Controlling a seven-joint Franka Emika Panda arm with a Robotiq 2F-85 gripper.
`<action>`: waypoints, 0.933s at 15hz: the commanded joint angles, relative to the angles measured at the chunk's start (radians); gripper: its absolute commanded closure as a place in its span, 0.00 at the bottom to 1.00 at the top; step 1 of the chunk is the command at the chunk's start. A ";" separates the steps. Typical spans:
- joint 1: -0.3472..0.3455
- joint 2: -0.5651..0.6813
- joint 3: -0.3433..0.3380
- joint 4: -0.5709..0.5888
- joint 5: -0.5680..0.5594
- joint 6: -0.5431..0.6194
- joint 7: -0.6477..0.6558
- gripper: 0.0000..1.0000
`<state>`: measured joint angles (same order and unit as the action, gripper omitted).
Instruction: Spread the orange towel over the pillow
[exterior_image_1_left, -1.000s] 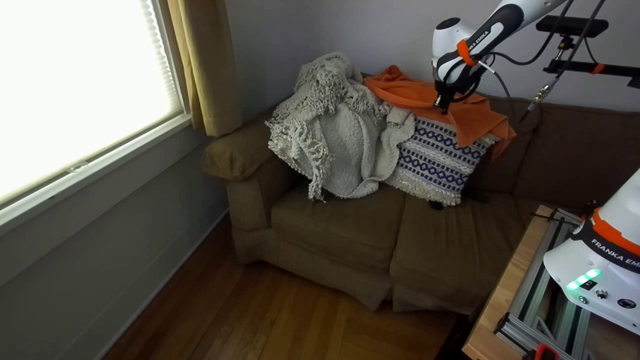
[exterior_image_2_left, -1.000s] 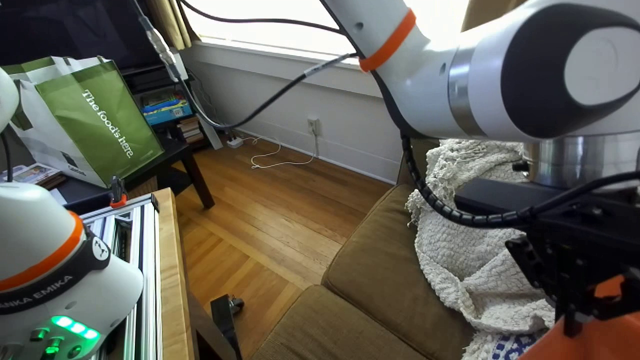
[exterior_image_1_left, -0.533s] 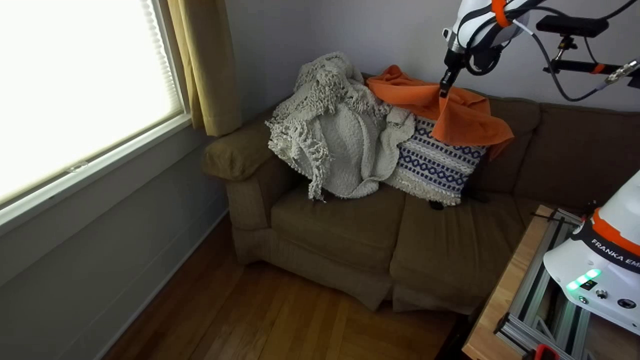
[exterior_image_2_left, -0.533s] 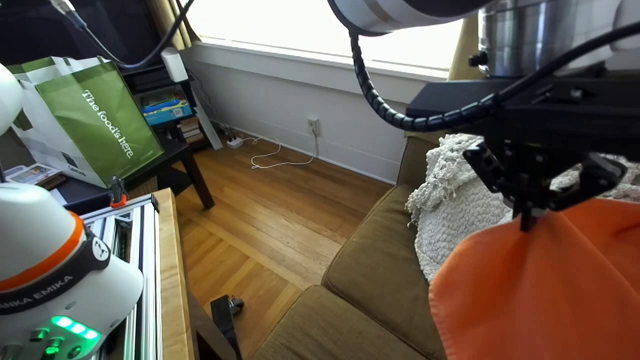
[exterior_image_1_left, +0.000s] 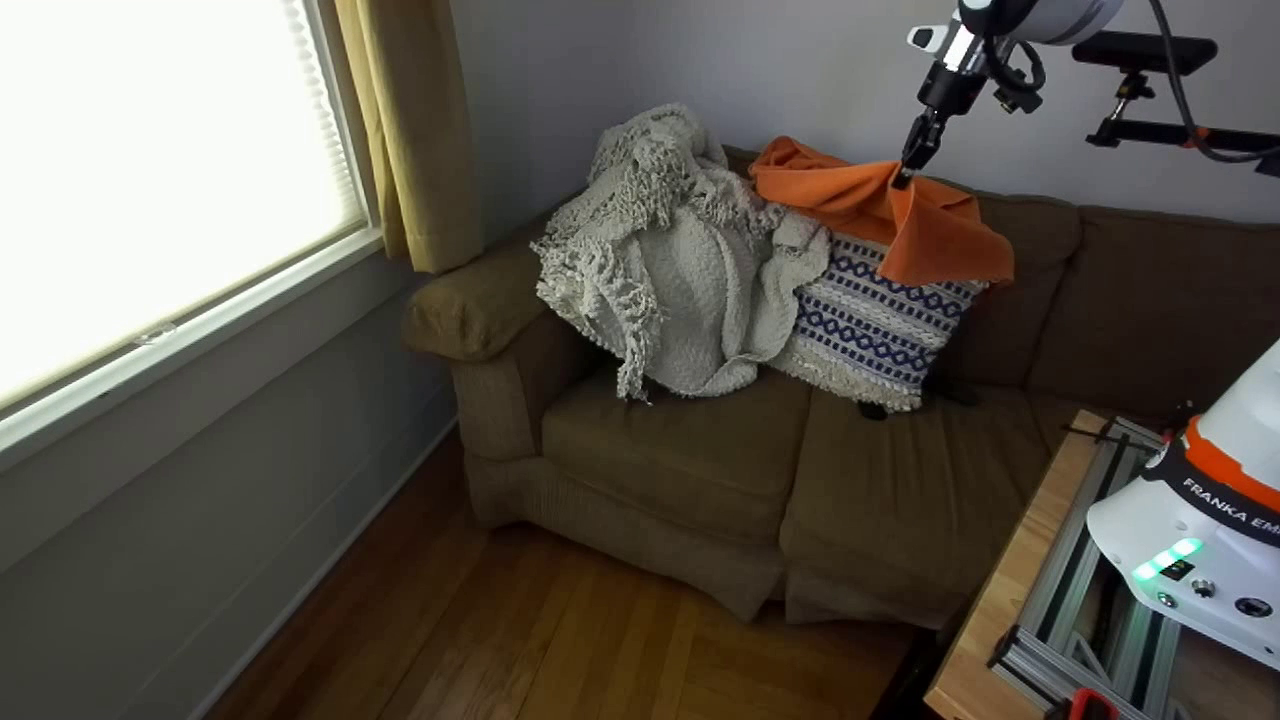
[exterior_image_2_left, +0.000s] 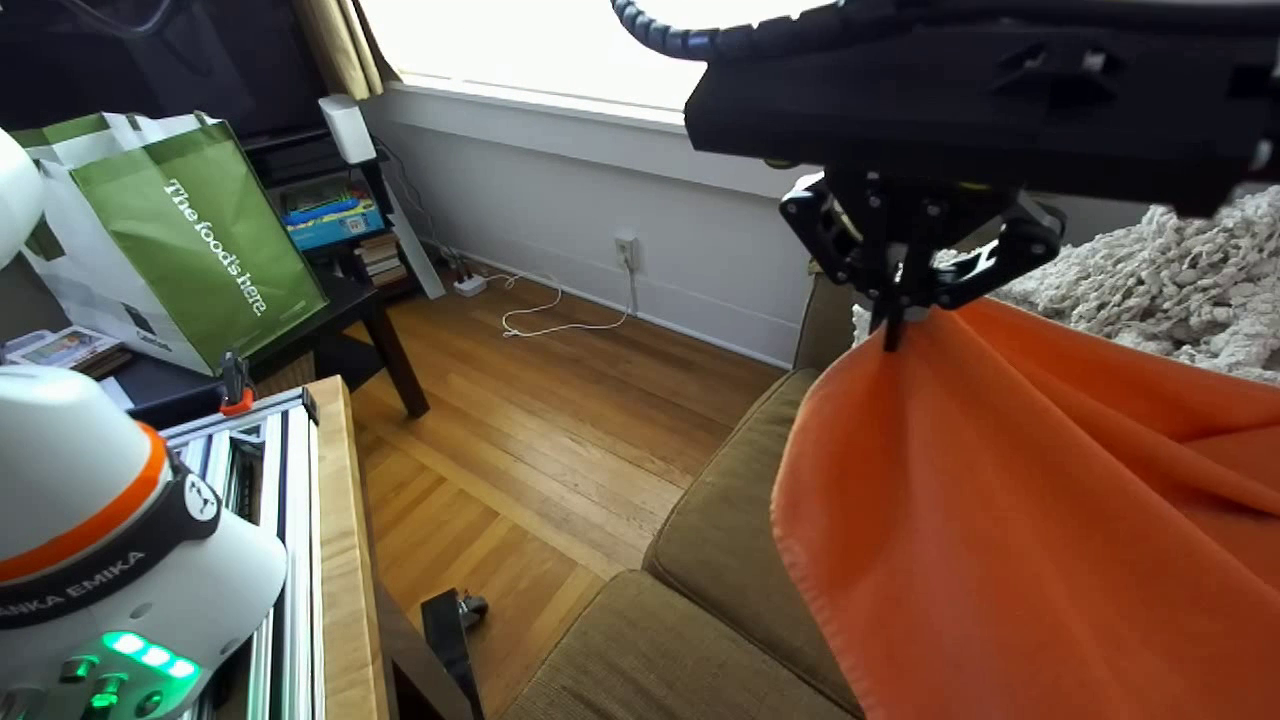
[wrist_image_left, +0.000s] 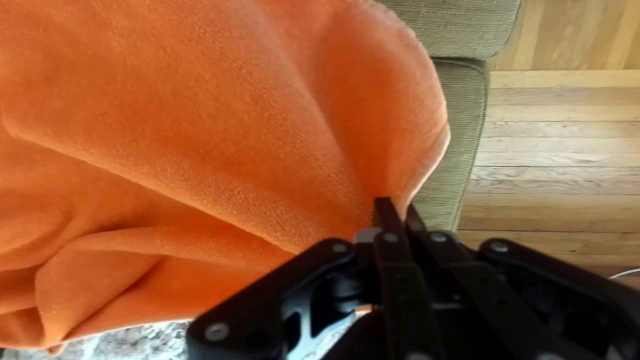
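The orange towel (exterior_image_1_left: 945, 250) lies bunched over the top of the pillow (exterior_image_1_left: 865, 325), which is white with blue patterned stripes. The pillow's lower front shows bare and leans on the couch. My gripper (exterior_image_1_left: 903, 180) is shut on an edge of the towel and holds it raised in a peak above the pillow. In an exterior view the towel (exterior_image_2_left: 1000, 520) hangs from the fingertips of my gripper (exterior_image_2_left: 893, 335) and hides the pillow. In the wrist view the towel (wrist_image_left: 225, 125) is pinched between the fingers of my gripper (wrist_image_left: 397, 212); the pillow does not show there.
A cream knotted blanket (exterior_image_1_left: 700, 290) is heaped against the pillow's side on the brown couch (exterior_image_1_left: 670, 450). The wall is behind the couch. A wooden table edge (exterior_image_1_left: 1000, 600) with the robot base (exterior_image_1_left: 1190, 540) stands in front. A green paper bag (exterior_image_2_left: 200, 240) stands on a dark table.
My gripper has risen and tilted, moving left in one exterior view and slightly right in the other. The held towel edge has come up with it, and the towel's ends have drawn inward.
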<state>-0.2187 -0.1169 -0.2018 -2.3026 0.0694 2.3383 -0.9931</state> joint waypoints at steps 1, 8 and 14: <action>0.019 -0.018 -0.024 -0.002 0.021 -0.040 -0.057 0.97; 0.028 -0.047 -0.039 -0.012 0.051 -0.085 -0.142 0.97; 0.088 -0.096 -0.027 -0.035 0.176 -0.142 -0.249 0.99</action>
<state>-0.1741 -0.1649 -0.2263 -2.3144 0.1623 2.2452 -1.1712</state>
